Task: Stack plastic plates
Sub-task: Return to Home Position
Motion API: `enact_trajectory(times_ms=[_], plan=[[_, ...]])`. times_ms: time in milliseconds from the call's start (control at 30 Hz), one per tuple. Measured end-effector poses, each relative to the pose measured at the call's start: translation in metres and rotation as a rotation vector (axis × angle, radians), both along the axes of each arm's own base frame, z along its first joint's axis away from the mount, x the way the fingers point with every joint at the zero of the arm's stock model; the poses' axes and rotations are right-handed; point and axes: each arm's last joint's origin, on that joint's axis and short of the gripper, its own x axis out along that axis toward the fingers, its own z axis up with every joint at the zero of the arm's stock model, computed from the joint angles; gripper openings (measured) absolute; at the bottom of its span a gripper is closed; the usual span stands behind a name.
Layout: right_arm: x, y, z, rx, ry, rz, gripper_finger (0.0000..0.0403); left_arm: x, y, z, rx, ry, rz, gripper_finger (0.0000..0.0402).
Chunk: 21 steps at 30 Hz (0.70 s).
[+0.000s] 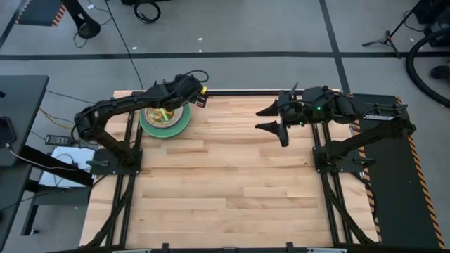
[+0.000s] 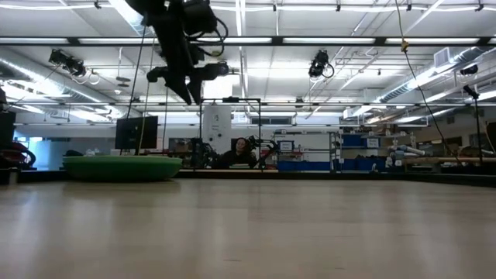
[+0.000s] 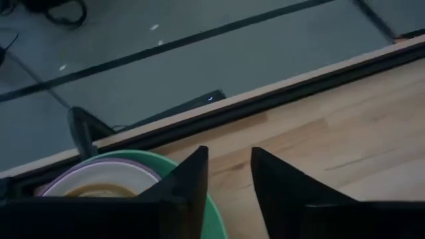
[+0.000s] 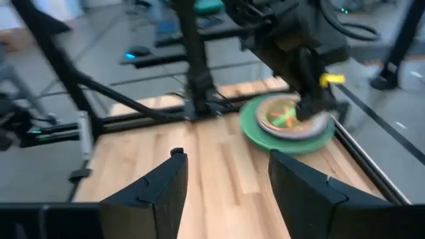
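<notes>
The plastic plates stand in one stack at the table's far left: a large green plate at the bottom, a white and a purple-rimmed one on it, a tan-rimmed one with orange and lime markings on top. The green plate rests flat on the table. My left gripper hangs open above the stack's far right edge, clear of it, nothing between its fingers. My right gripper is open and empty, raised over the table's far right part.
A black rail runs along the table's far edge just behind the stack. The wooden tabletop spreads bare toward the near edge. Each arm's frame stands at its own side of the table.
</notes>
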Motion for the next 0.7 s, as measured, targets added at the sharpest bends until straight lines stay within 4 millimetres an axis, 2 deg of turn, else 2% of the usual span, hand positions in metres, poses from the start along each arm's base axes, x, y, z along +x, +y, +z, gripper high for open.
enact_trajectory(times_ms=[233, 400, 533, 700], plan=[[0.002, 0.002, 0.012, -0.069, -0.122, 0.114, 0.0166, -0.005, -0.023, 0.023, 0.038, -0.038, -0.088, 0.0012], [0.002, 0.003, 0.024, -0.109, -0.248, 0.145, 0.0089, -0.006, -0.048, 0.042, 0.109, -0.026, -0.253, 0.0006], [-0.009, 0.004, 0.037, -0.151, -0.360, 0.227, 0.0015, -0.013, -0.076, 0.070, 0.156, -0.124, -0.496, 0.0005], [-0.036, 0.005, 0.056, -0.153, -0.492, 0.257, 0.0017, -0.037, -0.104, 0.108, 0.175, -0.341, -0.833, 0.0005]])
